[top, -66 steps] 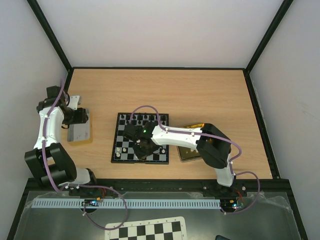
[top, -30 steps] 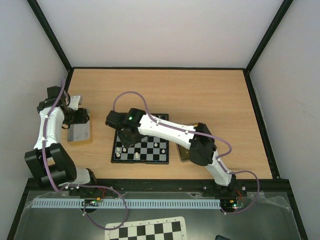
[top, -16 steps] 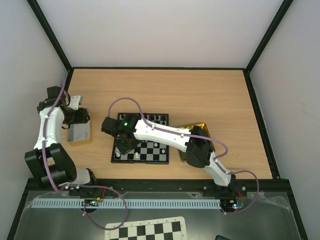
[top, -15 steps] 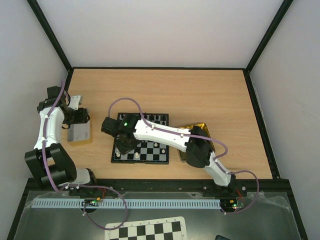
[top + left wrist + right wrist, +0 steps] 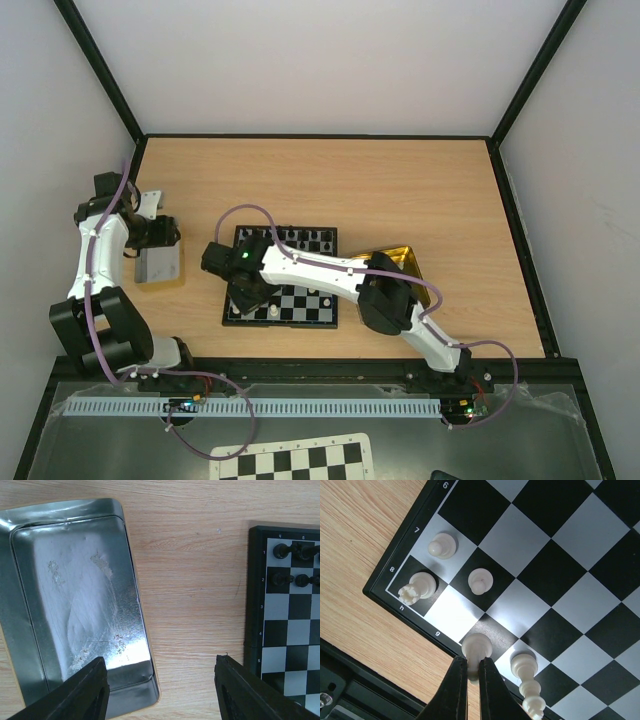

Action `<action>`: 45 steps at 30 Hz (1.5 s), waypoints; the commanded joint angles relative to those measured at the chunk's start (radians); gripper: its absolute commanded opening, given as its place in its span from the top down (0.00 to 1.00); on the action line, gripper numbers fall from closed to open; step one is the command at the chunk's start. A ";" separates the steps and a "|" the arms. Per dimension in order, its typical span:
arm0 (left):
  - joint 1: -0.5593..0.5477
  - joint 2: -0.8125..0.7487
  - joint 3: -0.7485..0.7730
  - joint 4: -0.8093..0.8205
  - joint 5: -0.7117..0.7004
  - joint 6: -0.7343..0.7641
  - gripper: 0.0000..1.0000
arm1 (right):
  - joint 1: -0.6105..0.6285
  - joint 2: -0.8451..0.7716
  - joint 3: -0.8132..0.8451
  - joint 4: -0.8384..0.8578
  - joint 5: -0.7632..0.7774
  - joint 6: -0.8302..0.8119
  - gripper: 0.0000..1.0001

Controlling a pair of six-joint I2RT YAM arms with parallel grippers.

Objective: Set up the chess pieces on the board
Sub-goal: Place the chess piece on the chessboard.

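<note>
The left gripper [image 5: 161,659] hangs open over the counter [image 5: 190,580] with nothing between its fingers [image 5: 85,690]. It sits above the bare strip between the silver tin [image 5: 75,605] and the board [image 5: 255,605]. In the left wrist view only the finger ends show, cut off by the bottom edge. The tin lies to the left of that strip, its scuffed inside facing up. The board's black frame comes in from the right and runs out of view. Four black pieces [image 5: 281,551] stand in two rows at its corner.

The right gripper [image 5: 474,660] is pinched onto a white piece [image 5: 476,646]. That piece is held above a dark square in the board's edge row, two squares in from the corner. A white rook [image 5: 412,591] fills the corner square itself. Two white pawns [image 5: 442,545] stand in the next row. A taller white piece [image 5: 526,672] stands just to the right of the held one.

From above, the right arm [image 5: 320,268] lies across the board and hides its left part, along with the held piece. Further black pieces show along the far row. The gold tin [image 5: 400,260] lies to the right of the board, partly covered by the arm's elbow.
</note>
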 commanded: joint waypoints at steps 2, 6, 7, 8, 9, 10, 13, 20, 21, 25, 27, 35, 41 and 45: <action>-0.001 -0.013 0.025 -0.007 0.006 -0.007 0.41 | 0.007 0.020 0.002 0.009 -0.009 -0.008 0.98; -0.002 -0.017 0.017 -0.004 0.001 -0.005 0.41 | 0.007 0.027 0.004 0.016 -0.016 -0.007 0.98; -0.001 -0.017 0.017 -0.004 0.002 -0.005 0.41 | 0.007 0.028 0.004 0.018 -0.018 -0.006 0.98; -0.001 -0.018 0.016 -0.004 0.002 -0.005 0.41 | 0.008 0.029 0.004 0.020 -0.021 -0.006 0.98; -0.001 -0.019 0.015 -0.004 0.002 -0.005 0.41 | 0.008 0.032 0.008 0.021 -0.025 -0.006 0.98; -0.002 -0.019 0.015 -0.005 0.002 -0.004 0.41 | 0.008 0.034 0.009 0.022 -0.029 -0.006 0.98; -0.002 -0.021 0.013 -0.006 0.001 -0.002 0.41 | 0.010 0.042 0.018 0.022 -0.031 -0.006 0.98; -0.002 -0.029 0.009 -0.007 -0.001 0.000 0.41 | 0.013 0.057 0.022 0.034 -0.043 -0.002 0.98; -0.002 -0.030 0.007 -0.008 -0.001 0.001 0.41 | 0.014 0.059 0.022 0.037 -0.045 -0.002 0.98; -0.002 -0.034 0.005 -0.011 -0.002 0.004 0.41 | 0.014 0.065 0.031 0.040 -0.045 0.000 0.98; -0.001 -0.037 0.004 -0.011 -0.004 0.005 0.41 | 0.013 0.068 0.035 0.040 -0.046 0.001 0.98; -0.001 -0.048 -0.005 -0.015 -0.011 0.011 0.41 | 0.015 0.083 0.053 0.039 -0.049 0.002 0.98; -0.001 -0.051 -0.011 -0.016 -0.013 0.012 0.41 | 0.014 0.093 0.064 0.034 -0.049 -0.002 0.98; -0.001 -0.049 -0.011 -0.017 -0.011 0.011 0.41 | 0.014 0.096 0.064 0.033 -0.047 -0.004 0.98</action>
